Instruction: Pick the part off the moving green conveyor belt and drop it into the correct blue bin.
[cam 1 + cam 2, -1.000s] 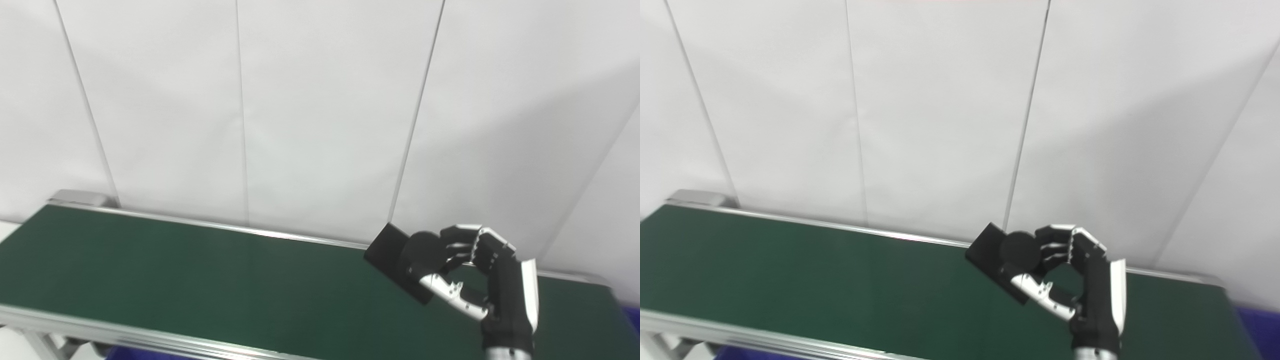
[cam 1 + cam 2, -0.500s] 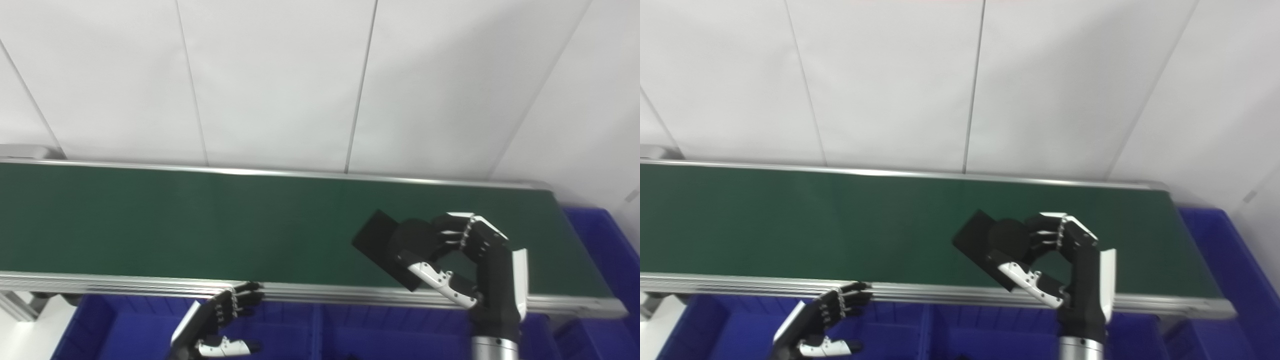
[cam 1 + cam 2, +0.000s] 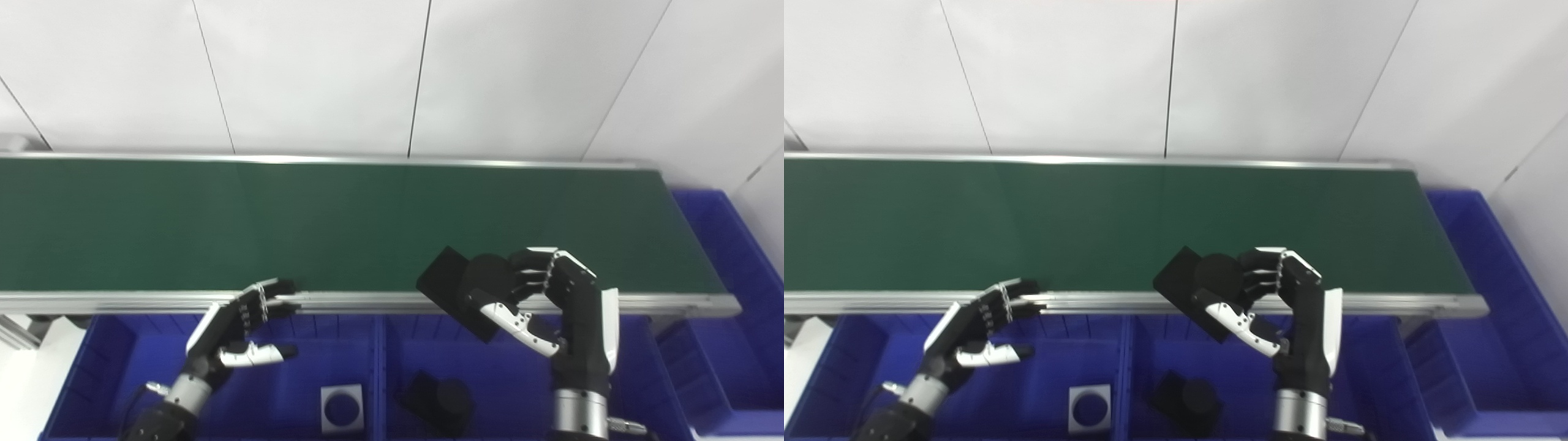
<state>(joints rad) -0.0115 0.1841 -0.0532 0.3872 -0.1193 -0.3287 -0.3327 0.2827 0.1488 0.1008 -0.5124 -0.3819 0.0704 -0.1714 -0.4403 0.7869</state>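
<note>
My right hand (image 3: pixel 551 306) is shut on a black part (image 3: pixel 456 291), a flat square plate with a round boss, held tilted in the air over the front rail of the green conveyor belt (image 3: pixel 306 220) and above the middle blue bin (image 3: pixel 502 380). That bin holds a similar black part (image 3: pixel 438 395). My left hand (image 3: pixel 242 327) hangs open and empty over the left blue bin (image 3: pixel 122 367), just in front of the belt's rail. A white square part with a round hole (image 3: pixel 342 407) lies in the left bin.
A third blue bin (image 3: pixel 735 294) wraps around the belt's right end. A silver rail (image 3: pixel 367 301) edges the belt's front. White wall panels (image 3: pixel 392 73) stand behind the belt. A divider (image 3: pixel 378 367) separates the left and middle bins.
The camera has tilted down, bringing the bins and my left hand into view. My right hand has carried the black part from over the belt toward its front edge, above the middle bin.
</note>
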